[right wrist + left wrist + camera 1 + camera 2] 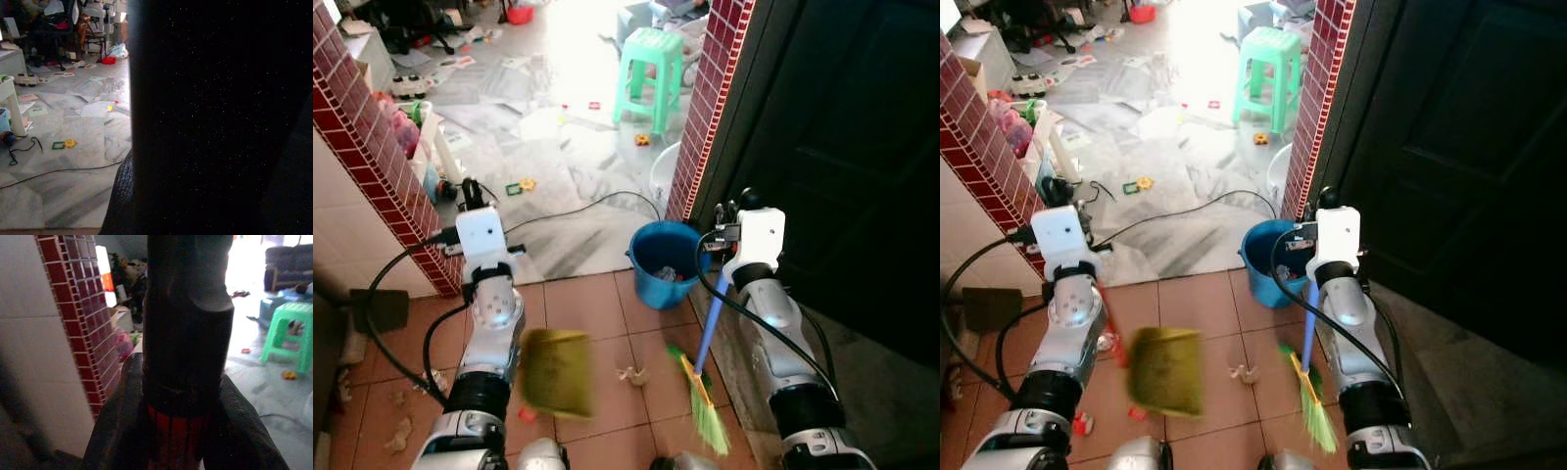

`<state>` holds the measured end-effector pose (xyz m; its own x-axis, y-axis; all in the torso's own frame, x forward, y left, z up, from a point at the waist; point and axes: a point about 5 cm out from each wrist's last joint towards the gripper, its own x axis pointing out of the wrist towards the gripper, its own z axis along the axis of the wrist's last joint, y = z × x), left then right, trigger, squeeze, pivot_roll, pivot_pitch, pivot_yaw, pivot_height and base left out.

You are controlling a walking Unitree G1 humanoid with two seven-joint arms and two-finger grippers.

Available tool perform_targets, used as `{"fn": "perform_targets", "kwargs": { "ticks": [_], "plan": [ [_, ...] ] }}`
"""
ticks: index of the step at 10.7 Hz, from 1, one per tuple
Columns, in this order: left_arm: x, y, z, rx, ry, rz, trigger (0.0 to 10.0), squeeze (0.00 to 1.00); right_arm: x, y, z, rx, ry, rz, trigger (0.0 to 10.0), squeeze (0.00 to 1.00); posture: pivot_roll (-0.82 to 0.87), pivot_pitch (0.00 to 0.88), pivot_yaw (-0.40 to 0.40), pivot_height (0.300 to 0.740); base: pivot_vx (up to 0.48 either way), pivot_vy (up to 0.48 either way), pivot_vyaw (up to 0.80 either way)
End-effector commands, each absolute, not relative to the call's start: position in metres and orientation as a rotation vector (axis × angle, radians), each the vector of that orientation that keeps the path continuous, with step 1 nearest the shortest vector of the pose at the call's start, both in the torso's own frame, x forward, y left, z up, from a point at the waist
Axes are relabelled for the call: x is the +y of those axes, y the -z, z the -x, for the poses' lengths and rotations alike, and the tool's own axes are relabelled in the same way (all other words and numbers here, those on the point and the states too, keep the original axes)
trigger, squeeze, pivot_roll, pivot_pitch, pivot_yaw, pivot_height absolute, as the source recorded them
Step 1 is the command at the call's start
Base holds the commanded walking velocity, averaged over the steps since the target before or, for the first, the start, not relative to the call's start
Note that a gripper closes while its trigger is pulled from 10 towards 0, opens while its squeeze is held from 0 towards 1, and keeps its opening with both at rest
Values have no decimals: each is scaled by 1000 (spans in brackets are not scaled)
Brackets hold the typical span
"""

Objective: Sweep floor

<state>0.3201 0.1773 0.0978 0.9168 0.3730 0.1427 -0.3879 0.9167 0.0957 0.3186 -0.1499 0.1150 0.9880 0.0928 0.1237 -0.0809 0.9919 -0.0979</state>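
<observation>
A: Bucket (664,262) first; your broom (702,384), held in the right end effector (722,257), has its blue handle passing just beside the rim; a wide stroke could tip it.

B: And the left?

A: Left end effector (183,396) is clamped on the dustpan (555,372) handle; swing it carelessly and you'll scatter the paper scrap (630,374) between them.

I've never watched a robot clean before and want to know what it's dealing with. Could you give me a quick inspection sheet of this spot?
Surface: terracotta floor tiles, marble beyond.
Job's things: broom at right arm, green dustpan at left arm, blurred.
Clutter: paper scraps; toys on marble.
Grippers: left gripper shut on a dark and red handle; right gripper not judged.
Cables: black cable across marble.
Surroundings: blue bucket, green stool, dark door.
</observation>
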Motion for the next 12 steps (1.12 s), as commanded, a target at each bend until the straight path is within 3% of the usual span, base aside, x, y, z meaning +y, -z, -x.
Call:
{"fn": "perform_targets", "kwargs": {
  "ticks": [1,4,12],
  "plan": [
    [175,-100,-322,-144,-406,-94,10000,0,-152,-126,-319,-178,-78,91,10000,0,-73,0,-8,740,0,0,0],
    [154,-86,-325,-80,-399,-67,10000,0,-149,-128,-321,-181,-90,92,10000,0,-72,0,-16,740,0,0,0],
    [159,-79,-324,-63,-459,-101,10000,0,-128,-148,-324,-249,-156,-1,10000,0,-63,14,-8,740,0,0,70]
  ]
}}
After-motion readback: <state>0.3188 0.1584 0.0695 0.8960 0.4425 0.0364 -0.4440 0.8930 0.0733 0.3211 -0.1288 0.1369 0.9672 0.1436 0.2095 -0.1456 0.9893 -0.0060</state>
